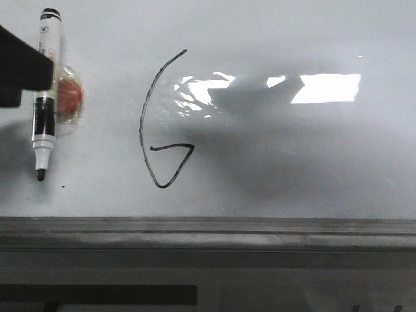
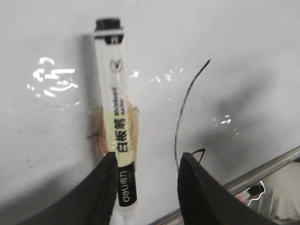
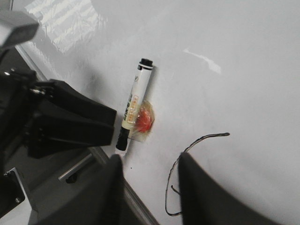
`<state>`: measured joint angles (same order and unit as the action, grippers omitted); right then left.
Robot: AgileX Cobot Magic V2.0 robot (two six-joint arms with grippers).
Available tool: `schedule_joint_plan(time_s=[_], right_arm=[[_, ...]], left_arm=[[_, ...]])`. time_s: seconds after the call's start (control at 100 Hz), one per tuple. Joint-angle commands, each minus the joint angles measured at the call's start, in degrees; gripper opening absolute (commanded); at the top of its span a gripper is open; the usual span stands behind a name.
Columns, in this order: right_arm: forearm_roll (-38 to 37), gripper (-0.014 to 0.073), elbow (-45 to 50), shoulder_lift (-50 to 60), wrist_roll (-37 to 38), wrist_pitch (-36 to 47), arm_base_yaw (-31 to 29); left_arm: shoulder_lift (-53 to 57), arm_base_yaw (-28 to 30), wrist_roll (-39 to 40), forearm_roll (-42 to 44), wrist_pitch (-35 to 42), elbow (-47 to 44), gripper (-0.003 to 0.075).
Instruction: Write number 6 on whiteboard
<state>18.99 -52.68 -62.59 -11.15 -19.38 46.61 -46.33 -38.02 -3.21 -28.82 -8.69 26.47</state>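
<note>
- The number 6 (image 1: 159, 127), a thin black hand-drawn stroke with a long curve and a pointed loop, sits centre-left in the front view on the glossy white-grey whiteboard (image 1: 292, 169); the writing looks finished.
- A white-barrelled black-tipped marker (image 1: 45, 91) lies at the upper left of that frame, tip down, well apart from the digit, stuck to an orange-red blob under clear tape (image 1: 70, 96), probably a magnet mount that parks it on the surface.
- The left pincer (image 2: 146, 190) is spread open around the marker's lower barrel, gripping nothing that I can see.
- The right pincer (image 3: 150, 187) is likewise open and empty.
- Only the right wrist view shows the left arm's black body beside the marker; only the front view shows the whole digit.
</note>
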Motion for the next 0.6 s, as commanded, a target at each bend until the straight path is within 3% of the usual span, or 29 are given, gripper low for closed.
schedule_joint_plan(time_s=[0.0, 0.05, 0.2, 0.37, 0.59], right_arm=[[-0.45, -0.0006, -1.11, 2.14, -0.41, 2.88, -0.27], [-0.71, -0.0070, -0.41, 2.88, -0.41, 3.04, -0.27], [-0.95, -0.0070, 3.01, 7.09, -0.41, 5.15, -0.27], [-1.54, -0.0070, 10.78, 14.80, -0.41, 12.46, -0.27], [-1.58, -0.0069, 24.86, 28.75, -0.41, 20.37, -0.27]], left_arm=[[4.95, 0.21, 0.44, 1.60, 2.56, 1.77, 0.0262], [7.75, 0.21, 0.44, 2.55, 2.56, 1.77, 0.0223], [16.23, 0.21, 0.44, 7.39, 2.22, 1.77, -0.0017], [24.12, 0.21, 0.37, 12.55, 2.62, 0.41, -0.0019], [34.32, 0.21, 0.37, 13.04, 7.53, -9.00, -0.0019]])
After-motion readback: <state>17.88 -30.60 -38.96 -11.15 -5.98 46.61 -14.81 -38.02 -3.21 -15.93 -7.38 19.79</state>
